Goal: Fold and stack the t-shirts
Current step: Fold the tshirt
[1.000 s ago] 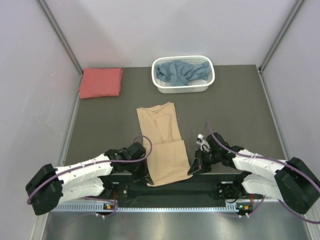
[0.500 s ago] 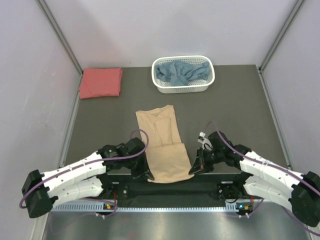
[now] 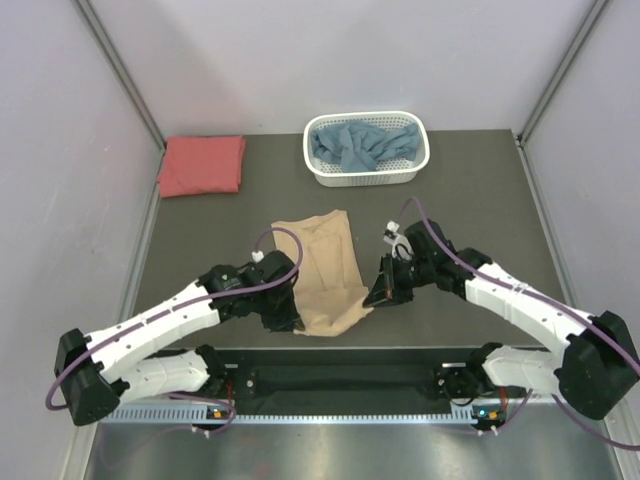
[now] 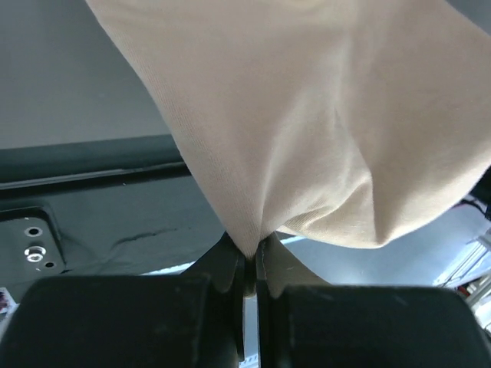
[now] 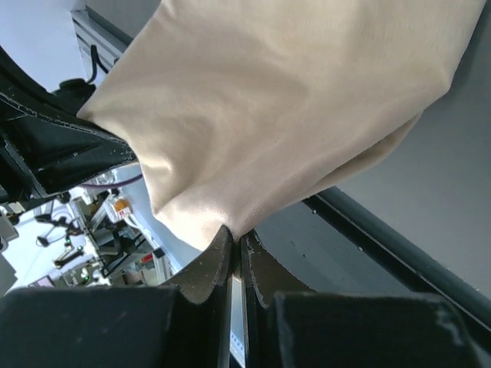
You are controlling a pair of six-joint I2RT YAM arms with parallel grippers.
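Observation:
The tan t-shirt [image 3: 322,268] lies lengthwise in the middle of the table, its near end lifted and carried back over itself. My left gripper [image 3: 287,322] is shut on the near-left corner of the tan t-shirt [image 4: 307,130]. My right gripper [image 3: 374,296] is shut on the near-right corner of the tan t-shirt [image 5: 268,115]. The coral-red t-shirt [image 3: 201,165] lies folded at the far left. The dusty blue t-shirt [image 3: 362,143] is bunched inside the basket.
The white lattice basket [image 3: 420,152] stands at the far middle. The black base rail [image 3: 350,375] runs along the near table edge. Grey walls close in the left and right sides.
Both grippers have lifted the tan t-shirt's near edge and carried it away from the table's near edge, towards the far end; the cloth now sags between them.

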